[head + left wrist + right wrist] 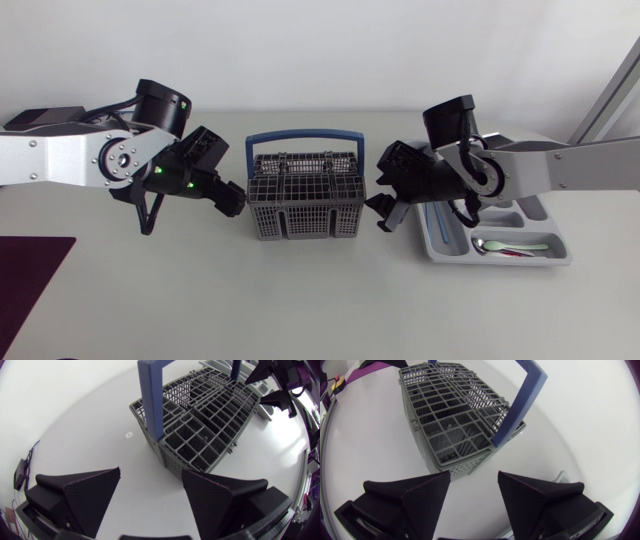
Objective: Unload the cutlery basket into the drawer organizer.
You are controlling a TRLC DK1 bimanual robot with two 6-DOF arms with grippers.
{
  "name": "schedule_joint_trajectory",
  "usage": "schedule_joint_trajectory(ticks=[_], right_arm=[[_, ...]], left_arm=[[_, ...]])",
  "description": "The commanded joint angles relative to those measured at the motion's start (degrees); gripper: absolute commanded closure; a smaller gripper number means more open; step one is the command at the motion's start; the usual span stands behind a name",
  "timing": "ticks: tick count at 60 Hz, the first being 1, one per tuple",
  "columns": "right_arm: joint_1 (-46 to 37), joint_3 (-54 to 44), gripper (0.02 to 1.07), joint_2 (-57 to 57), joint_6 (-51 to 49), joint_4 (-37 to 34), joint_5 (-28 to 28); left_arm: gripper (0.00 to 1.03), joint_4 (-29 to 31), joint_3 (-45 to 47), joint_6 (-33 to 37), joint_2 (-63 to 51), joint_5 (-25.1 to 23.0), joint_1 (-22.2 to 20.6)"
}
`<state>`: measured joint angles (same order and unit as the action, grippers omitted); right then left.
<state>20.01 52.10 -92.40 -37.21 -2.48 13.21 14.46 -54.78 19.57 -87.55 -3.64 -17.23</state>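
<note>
1. Matte black and wedge-shaped, the fingers (85,495) of the left gripper (151,473) stand spread wide with nothing held. Bare white table (300,310) shows in the gap between them, and a lower corner of the cutlery basket (210,420) lies just ahead.
2. The right gripper (474,476) is likewise parted and holds nothing, and the cutlery basket's other end sits just ahead of its tips.
3. In the head view, the left gripper's tips are just beside the cutlery basket's left wall; I cannot tell whether they touch it. The right gripper hangs near the right wall, slightly apart from it.
4. The cutlery basket is a grey grid of compartments standing upright on the table between the two grippers. Its blue handle (305,137) arches over the middle.
5. The left arm (70,160) comes in from the left of the cutlery basket. The right arm (570,165) comes in from its right and crosses above the drawer organizer (562,252).
6. The drawer organizer, a pale grey tray, lies to the right of the cutlery basket, beyond the right gripper. A pale-handled spoon (515,246) lies in its front compartment, and a slim blue utensil (441,228) lies in a compartment nearer the cutlery basket.
7. A dark purple mat (30,290) lies well apart to the cutlery basket's left, towards the table's front.
</note>
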Motion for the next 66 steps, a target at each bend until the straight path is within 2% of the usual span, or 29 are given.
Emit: schedule_joint_trajectory(ticks=[1,30,52,59,66], right_arm=[[1.3,1.3,0.37,-1.2,2.1,0.5,-0.4],[3.3,2.0,0.37,-2.8,2.6,1.8,-2.5],[0.6,-1.1,0.37,-0.1,1.5,2.8,-3.1],[0.1,-2.6,0.24,1.5,1.5,2.9,-3.5],[-0.5,-5.2,0.17,5.4,1.3,3.5,-4.8]], left_arm=[[0.05,-0.5,-2.1,0.5,-1.5,0.4,-0.8],[0.05,-0.1,-3.6,0.6,-1.7,1.9,-0.3],[0.05,0.2,-3.1,0.4,-1.4,2.0,-0.7],[0.05,0.6,-2.4,0.6,0.3,2.0,0.7],[0.05,0.7,-0.9,1.2,3.5,2.0,3.2]])
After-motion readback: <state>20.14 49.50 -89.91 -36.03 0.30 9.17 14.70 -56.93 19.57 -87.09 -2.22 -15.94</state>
